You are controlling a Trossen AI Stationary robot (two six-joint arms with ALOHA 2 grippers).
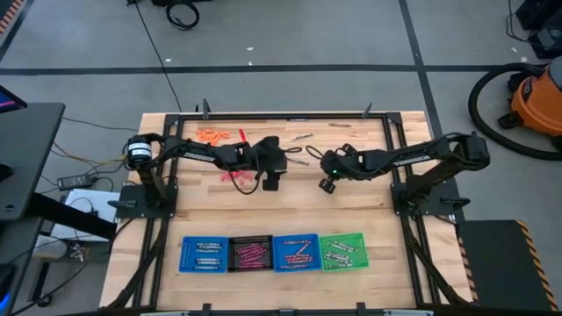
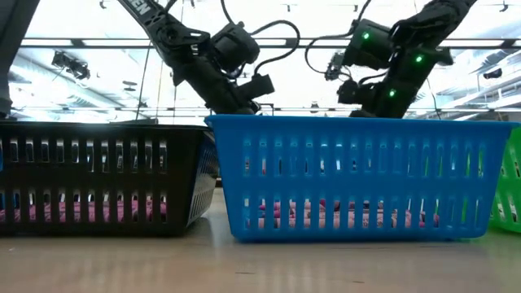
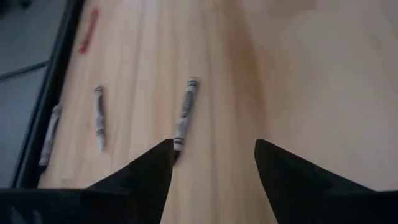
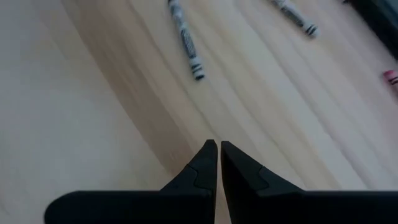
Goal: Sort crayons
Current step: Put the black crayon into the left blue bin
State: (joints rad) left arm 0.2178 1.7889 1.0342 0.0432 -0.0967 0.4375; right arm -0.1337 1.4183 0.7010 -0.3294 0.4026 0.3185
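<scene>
Grey crayons lie flat on the wooden table (image 1: 369,211). One grey crayon (image 3: 185,115) lies just ahead of my left gripper (image 3: 214,152), which hangs open above the table near its middle (image 1: 281,163); the crayon's near end shows beside one fingertip (image 3: 163,155) and nothing is between the fingers. Two more grey crayons (image 3: 99,118) (image 3: 50,134) lie farther off. My right gripper (image 4: 217,149) is shut and empty over bare wood right of the middle (image 1: 328,167), with grey crayons (image 4: 186,40) (image 4: 295,15) beyond it.
Orange crayons (image 1: 215,134) are heaped at the far left and red ones (image 1: 237,177) lie under the left arm. Along the near edge stand a blue tray (image 1: 204,254), a black one (image 1: 250,254), a second blue one (image 1: 295,252) and a green one (image 1: 342,250), each holding crayons.
</scene>
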